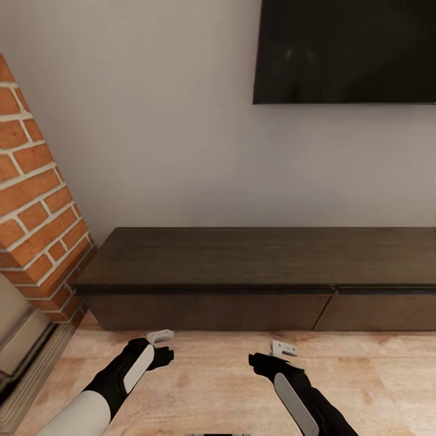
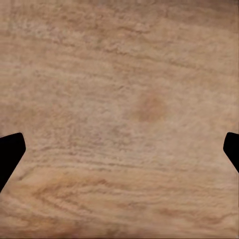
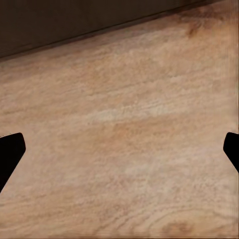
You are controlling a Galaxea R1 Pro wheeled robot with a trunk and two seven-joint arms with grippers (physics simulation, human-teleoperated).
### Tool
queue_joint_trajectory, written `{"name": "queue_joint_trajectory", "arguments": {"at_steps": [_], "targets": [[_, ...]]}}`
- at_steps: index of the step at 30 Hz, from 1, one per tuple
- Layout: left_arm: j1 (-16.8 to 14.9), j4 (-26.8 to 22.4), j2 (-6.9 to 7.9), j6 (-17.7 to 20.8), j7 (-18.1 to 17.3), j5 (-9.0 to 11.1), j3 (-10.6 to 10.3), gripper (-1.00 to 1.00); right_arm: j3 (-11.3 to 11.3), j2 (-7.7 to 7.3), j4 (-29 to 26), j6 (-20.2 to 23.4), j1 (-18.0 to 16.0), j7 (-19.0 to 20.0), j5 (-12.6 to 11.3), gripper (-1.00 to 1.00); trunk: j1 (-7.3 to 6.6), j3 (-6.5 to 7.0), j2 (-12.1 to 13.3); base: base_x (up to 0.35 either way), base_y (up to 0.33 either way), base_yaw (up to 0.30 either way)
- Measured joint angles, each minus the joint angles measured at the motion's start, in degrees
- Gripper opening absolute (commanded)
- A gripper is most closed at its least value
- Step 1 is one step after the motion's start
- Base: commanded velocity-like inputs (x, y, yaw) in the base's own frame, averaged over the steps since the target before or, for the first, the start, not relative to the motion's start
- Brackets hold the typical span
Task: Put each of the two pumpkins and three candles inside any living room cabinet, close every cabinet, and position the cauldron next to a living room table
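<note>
**A:** Where is the cabinet from your fingers?

**B:** The long, low dark brown wood-grain cabinet [image 1: 254,275] stands just ahead of both my fingers, against the pale wall. My left fingers [image 1: 161,343] and my right fingers [image 1: 280,353] hang over the light wooden plank floor [image 1: 212,381], near its base but not touching it. From the right wrist camera I see the dark front of the cabinet [image 3: 74,20] just beyond the fingertips [image 3: 10,152]; the left wrist camera looks down on the bare floor [image 2: 119,99].

**A:** Are your fingers holding something?

**B:** No. Both pairs are spread apart with nothing between them.

**A:** Is the cabinet open?

**B:** Its flat fronts look closed. One thin slanted seam separates two fronts, a little to the right of my right fingers.

**A:** How will it handle?

**B:** I think the fronts are stiff, smooth panels, not fragile, but with no handle to catch. The best place to take hold is probably the top edge of a front, under the overhanging top board, or that seam. Smooth wood may slip, so a fingertip hooked behind the edge seems safer than a pinch.

**A:** Anything else close by?

**B:** A red brick column [image 1: 36,206] beyond my left fingers, and a black flat screen [image 1: 345,51] on the wall high above my right fingers.
</note>
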Motion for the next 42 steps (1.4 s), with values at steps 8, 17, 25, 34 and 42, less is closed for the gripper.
{"name": "queue_joint_trajectory", "arguments": {"at_steps": [8, 17, 25, 34, 42], "targets": [[0.0, 1.6, -0.49, -0.8, 0.1, 0.3, 0.1, 1.0, 0.0, 0.03, 2.5, -0.3, 0.0, 0.1, -0.2, 1.0, -0.21, 1.78, 0.1, 0.0, 0.0, 0.0], [0.0, 2.6, -0.51, -2.8, 0.1, 0.5, 0.2, 1.0, 0.0, 0.33, 6.2, -4.5, 0.0, 0.1, 0.0, 1.0, -0.42, 3.77, 0.2, -0.175, 0.0, 0.0], [0.0, 2.6, -0.47, -2.8, 0.1, 0.4, 0.3, 1.0, 0.0, 0.48, 6.4, -5.5, 0.0, 0.1, -0.2, 1.0, -0.65, 5.54, 0.3, -0.039, 0.0, 0.0], [0.0, 2.6, -0.38, -2.8, 0.1, 0.4, 0.4, 1.0, -0.1, 0.52, 7.1, -7.1, 0.0, 0.1, -0.4, 1.0, -2.01, 6.96, 2.7, -0.001, 0.0, 0.0], [0.0, 6.3, 0.07, -2.8, 0.1, -0.1, 0.5, 1.0, -0.1, 0.37, 9.8, -7.3, 0.0, 0.2, -0.5, 1.0, -3.76, 7.86, 5.9, 0.0, 0.0, 0.0]]}}
